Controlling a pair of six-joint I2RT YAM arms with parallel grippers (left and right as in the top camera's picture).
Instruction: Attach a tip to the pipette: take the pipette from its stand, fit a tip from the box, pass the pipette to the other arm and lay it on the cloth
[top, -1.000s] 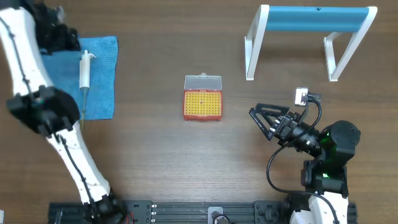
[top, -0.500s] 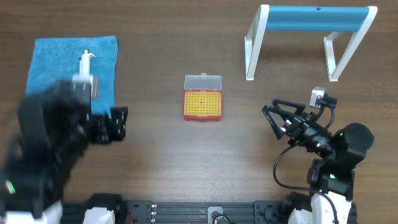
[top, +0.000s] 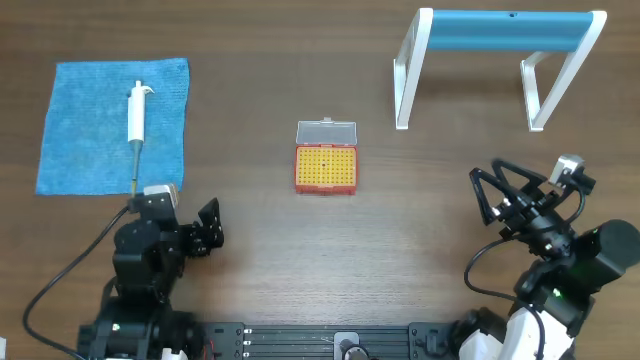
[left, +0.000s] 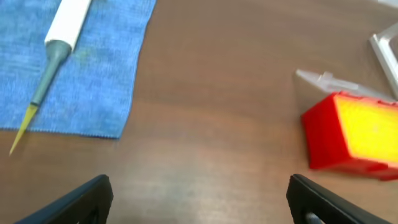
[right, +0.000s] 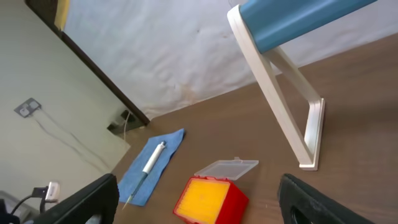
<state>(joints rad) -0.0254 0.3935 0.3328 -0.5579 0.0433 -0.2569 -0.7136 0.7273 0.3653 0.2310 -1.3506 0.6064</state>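
The pipette (top: 135, 113) lies lengthwise on the blue cloth (top: 80, 130) at the far left corner of the table (top: 300, 270). Its yellow tip (left: 22, 127) is fitted and juts just past the cloth's near edge over bare wood. The left gripper (top: 212, 227) sits near the near edge, close to the cloth, with its fingers spread and empty. The right gripper (top: 488, 185) sits toward the near right corner, likewise spread and empty. We judge the laying-down done. What is left to do well is to keep both arms clear of the cloth, so that nothing nudges the overhanging tip. The tip box (top: 326, 168), lid open, stands mid-table, and the blue-and-white stand (top: 505, 30) fills the far right corner. The table is dark wood grain; beyond it we see a white wall (right: 155, 43) with a socket (right: 25, 107).
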